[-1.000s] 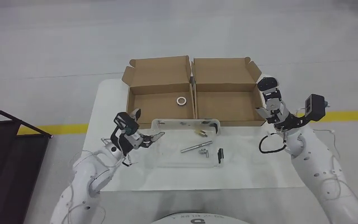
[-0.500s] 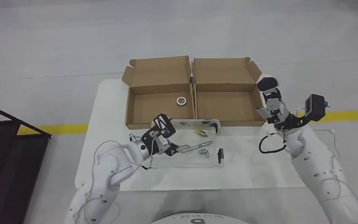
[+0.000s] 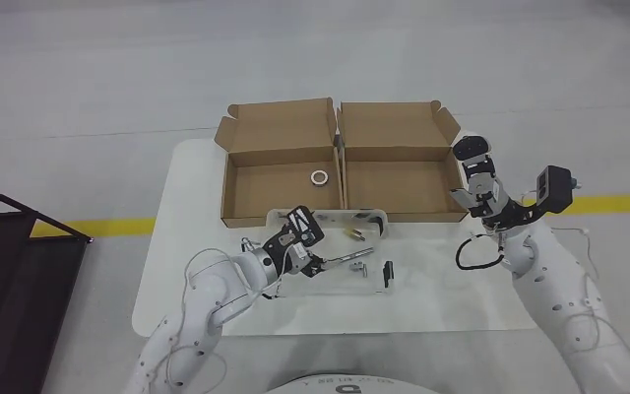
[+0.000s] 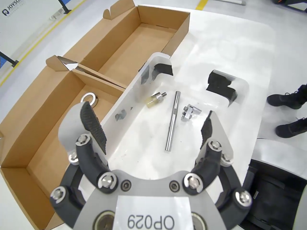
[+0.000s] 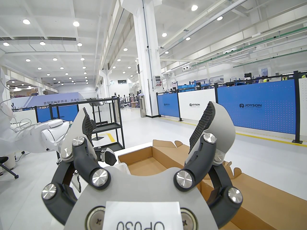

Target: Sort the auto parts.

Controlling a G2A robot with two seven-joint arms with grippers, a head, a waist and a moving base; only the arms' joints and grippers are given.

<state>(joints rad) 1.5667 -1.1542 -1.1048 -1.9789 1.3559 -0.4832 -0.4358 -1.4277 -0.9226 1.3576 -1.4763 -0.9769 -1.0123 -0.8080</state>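
Note:
A clear plastic tray (image 3: 295, 290) (image 4: 134, 82) holds a long metal rod (image 3: 345, 259) (image 4: 173, 120), a small brass-ended fitting (image 3: 352, 234) (image 4: 156, 98) and a small metal bracket (image 3: 359, 268) (image 4: 190, 114). My left gripper (image 3: 317, 262) (image 4: 148, 118) hangs open over the tray's left part, with the rod's near end between its fingers' line and nothing held. A metal ring (image 3: 319, 178) (image 4: 89, 98) lies in the left cardboard box (image 3: 236, 187). My right gripper (image 3: 474, 165) (image 5: 147, 118) is raised and open, beside the right cardboard box (image 3: 394, 182).
Both boxes stand side by side behind the tray with lids folded back; the right box (image 4: 153, 32) holds nothing. The white table (image 3: 187, 197) has free room left of and in front of the tray. A person's shoes (image 4: 287, 99) show by the table's edge.
My left arm has swung right, from left of the tray to over it, and its open gripper now hangs above the rod. The right arm has kept still.

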